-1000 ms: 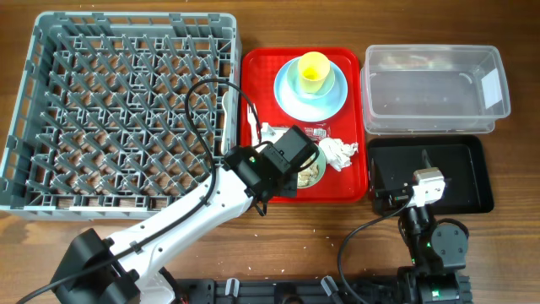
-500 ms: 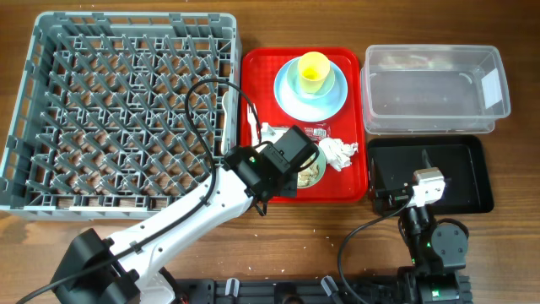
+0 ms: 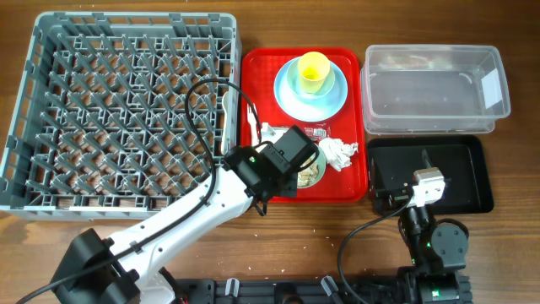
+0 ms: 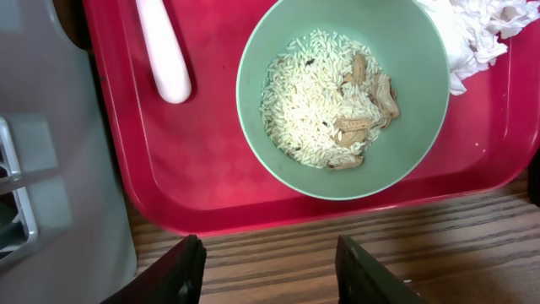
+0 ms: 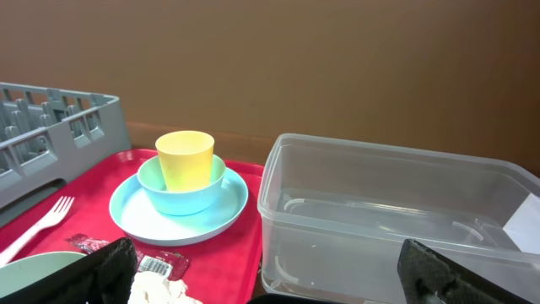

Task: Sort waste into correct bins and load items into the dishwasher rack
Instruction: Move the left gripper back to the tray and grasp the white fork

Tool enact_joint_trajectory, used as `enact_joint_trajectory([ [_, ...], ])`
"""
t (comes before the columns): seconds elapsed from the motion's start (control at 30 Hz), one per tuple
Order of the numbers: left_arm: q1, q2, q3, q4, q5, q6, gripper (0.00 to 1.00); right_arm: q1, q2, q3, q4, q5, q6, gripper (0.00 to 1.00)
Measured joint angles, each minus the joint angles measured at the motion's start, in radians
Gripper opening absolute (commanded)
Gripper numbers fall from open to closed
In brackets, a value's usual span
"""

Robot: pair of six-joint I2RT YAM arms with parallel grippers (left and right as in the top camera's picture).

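Observation:
My left gripper (image 3: 291,160) is open over the front of the red tray (image 3: 354,192), its fingertips (image 4: 190,270) above the wood just short of the tray's edge. Below it a pale green bowl (image 4: 342,93) holds whitish rice scraps (image 4: 308,105). The white fork's handle (image 4: 164,51) lies to its left and the crumpled napkin (image 3: 339,152) to its right. The red wrapper (image 3: 315,133) lies further back. The yellow cup (image 3: 314,69) stands in a bowl on the blue plate (image 3: 287,97). My right gripper (image 3: 422,187) is open and empty over the black tray (image 3: 456,173).
The grey dishwasher rack (image 3: 118,114) fills the left side, right against the red tray. The clear tub (image 3: 434,89) with a white label stands behind the black tray. Bare wood runs along the front edge.

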Motion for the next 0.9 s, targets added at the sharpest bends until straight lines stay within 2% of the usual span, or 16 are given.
enact_joint_trajectory([
  [0.03,0.004,0.0,0.0,0.002,0.002,0.0,0.57,0.0,0.0,0.0,0.0,0.0,0.0,1.0],
  [0.07,0.029,0.0,0.0,0.008,0.006,0.0,0.52,0.0,0.0,0.0,0.0,0.0,0.0,1.0],
  [0.13,0.068,0.0,-0.002,0.034,0.009,-0.001,0.37,0.0,0.0,0.0,0.0,0.0,0.0,1.0],
  [0.33,0.09,0.002,-0.002,0.101,-0.024,-0.041,0.39,0.0,0.0,0.0,0.0,0.0,0.0,1.0],
  [0.43,0.084,0.05,-0.002,0.138,-0.135,-0.099,0.25,0.0,0.0,0.0,0.0,0.0,0.0,1.0],
  [0.47,0.084,0.074,-0.002,0.163,-0.158,-0.107,0.23,0.0,0.0,0.0,0.0,0.0,0.0,1.0],
  [0.53,0.084,0.137,-0.003,0.228,-0.232,-0.119,0.24,0.0,0.0,0.0,0.0,0.0,0.0,1.0],
  [0.63,0.093,0.25,-0.003,0.316,-0.315,-0.127,0.31,0.0,0.0,0.0,0.0,0.0,0.0,1.0],
  [0.9,0.185,0.344,-0.003,0.379,-0.352,-0.142,0.31,0.0,0.0,0.0,0.0,0.0,0.0,1.0],
])
